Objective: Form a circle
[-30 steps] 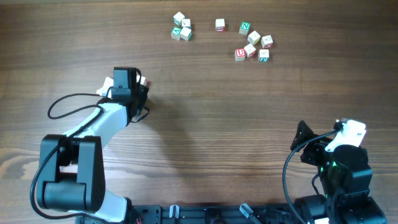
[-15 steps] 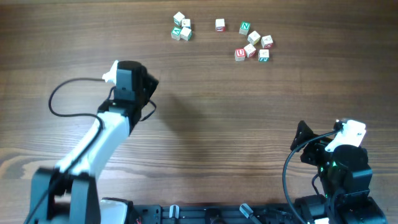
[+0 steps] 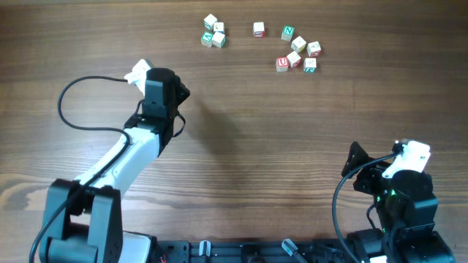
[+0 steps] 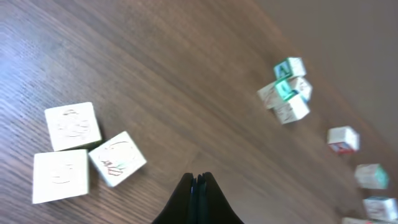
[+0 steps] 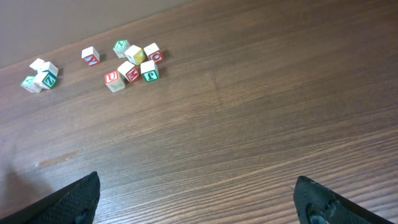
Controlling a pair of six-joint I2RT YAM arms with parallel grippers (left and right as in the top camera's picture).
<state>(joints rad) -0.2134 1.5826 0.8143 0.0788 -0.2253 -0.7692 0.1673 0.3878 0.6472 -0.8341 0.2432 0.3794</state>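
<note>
Overall: two arms at a brown wooden table; small letter cubes are scattered toward its far edge
Left gripper: fingers pressed flat together with nothing between them; the black tips point out over bare wood
Clump of three pale letter cubes: on the table just left of the left gripper's tips in the left wrist view, near them but not touching; two cubes sit square, one behind the other; the third is turned at an angle and touches them, with faint print that shows some red
Left arm: stretched forward over the left half of the table; a black cable loops beside it
Right gripper: jaws spread wide and holding nothing; only bare wood lies between the fingers
Right arm: folded at the near right corner, well apart from every cube
Far left bunch: about four cubes packed close, some with green print
Single cube: red print, alone between the two bunches
Green N cube: just beside the far right bunch
Red U cube: at the near left end of that bunch, touching its neighbour
</note>
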